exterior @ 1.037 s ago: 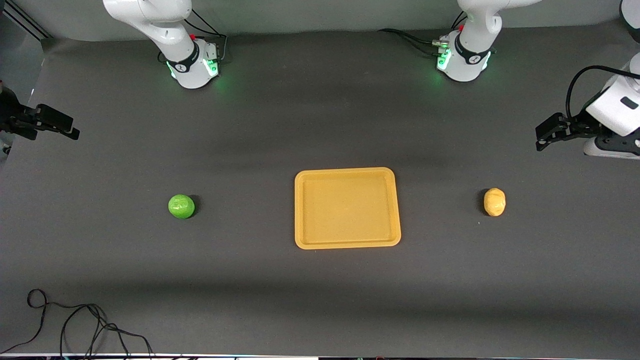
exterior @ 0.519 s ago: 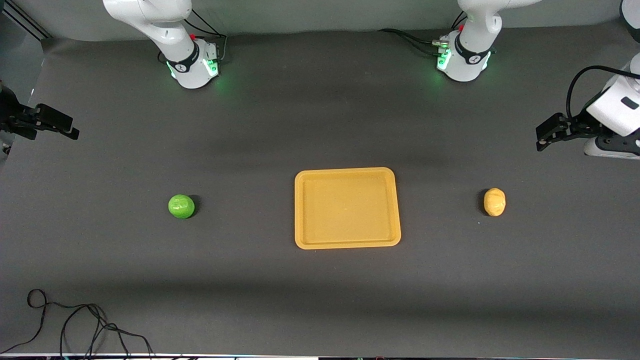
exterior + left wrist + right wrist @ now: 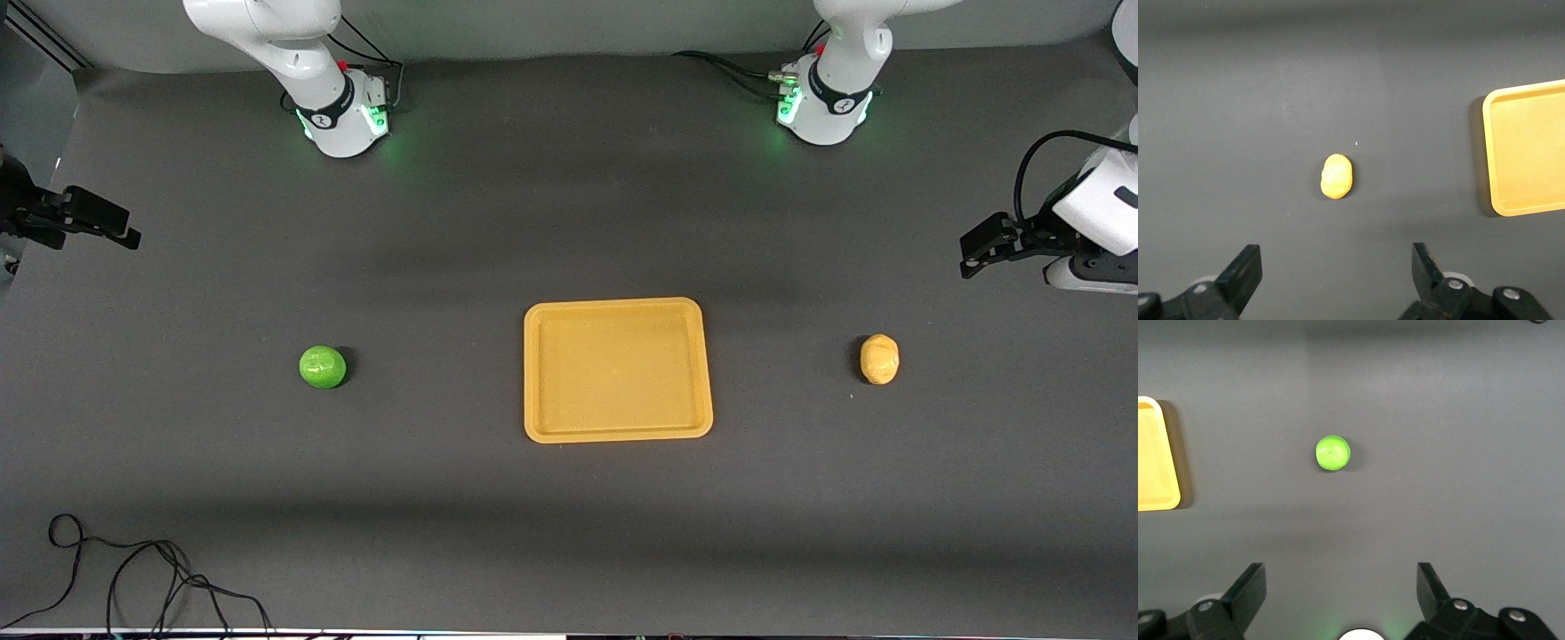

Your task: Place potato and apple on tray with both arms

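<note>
The dark table (image 3: 569,222) carries tray (image 3: 618,370), apple (image 3: 322,366), potato (image 3: 879,359) and apparently a cable (image 3: 133,578).

A dark grey table (image 3: 569,222) with a loose black cable (image 3: 133,578) near its edge.

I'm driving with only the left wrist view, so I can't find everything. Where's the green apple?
Observer: The apple lies on the table toward the right arm's end, apart from the tray.
Operator: Is the right gripper holding it?
Observer: No, the right gripper hangs open over the table at that end.
Operator: Anything on the tray?
Observer: No, the whole tray holds nothing.
</note>
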Controlling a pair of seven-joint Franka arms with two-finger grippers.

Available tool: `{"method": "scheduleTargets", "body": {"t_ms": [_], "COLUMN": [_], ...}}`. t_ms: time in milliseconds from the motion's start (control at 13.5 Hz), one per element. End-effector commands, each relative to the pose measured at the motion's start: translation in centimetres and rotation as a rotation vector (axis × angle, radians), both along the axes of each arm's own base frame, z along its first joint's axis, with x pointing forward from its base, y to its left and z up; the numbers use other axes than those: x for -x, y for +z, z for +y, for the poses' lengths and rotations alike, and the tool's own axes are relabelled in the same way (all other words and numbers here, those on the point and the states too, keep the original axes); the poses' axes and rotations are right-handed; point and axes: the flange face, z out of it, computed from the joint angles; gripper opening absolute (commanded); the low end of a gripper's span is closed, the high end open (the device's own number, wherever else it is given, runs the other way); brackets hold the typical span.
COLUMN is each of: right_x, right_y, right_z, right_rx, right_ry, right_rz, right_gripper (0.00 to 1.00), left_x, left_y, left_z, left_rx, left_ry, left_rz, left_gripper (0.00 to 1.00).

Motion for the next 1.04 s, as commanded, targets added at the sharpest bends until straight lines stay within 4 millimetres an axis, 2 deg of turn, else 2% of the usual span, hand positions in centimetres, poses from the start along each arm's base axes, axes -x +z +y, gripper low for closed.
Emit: {"method": "scheduleTargets", "body": {"t_ms": [0, 222, 519, 741, 963], "right_x": [-0.1, 0.0, -0.2, -0.2, -1.3], "right_y": [0.3, 0.5, 0.0, 0.0, -1.3], "right_z": [-0.1, -0.1, 0.3, 0.6, 0.5], "right_rx": [-0.013, -0.016, -0.017, -0.019, -0.018], "right_ry": [-0.014, -0.013, -0.015, -0.01, -0.005], "right_rz": [-0.002, -0.006, 0.005, 0.003, 0.02], "right_gripper": [1.0, 1.0, 1.0, 1.0, 1.0], "left_x": [-0.8, -0.8, -2.6, -3.9, -5.2], "left_y": [-1.1, -1.8, -5.4, -7.9, -10.7], "left_z": [0.4, 1.3, 1.9, 1.1, 1.3], "left_rx": [-0.007, -0.011, -0.067, -0.061, -0.052], "left_ry": [-0.001, 0.011, -0.004, -0.019, -0.013], "left_rz": [0.037, 0.064, 0.108, 0.11, 0.12], "left_gripper": [1.0, 1.0, 1.0, 1.0, 1.0]}}
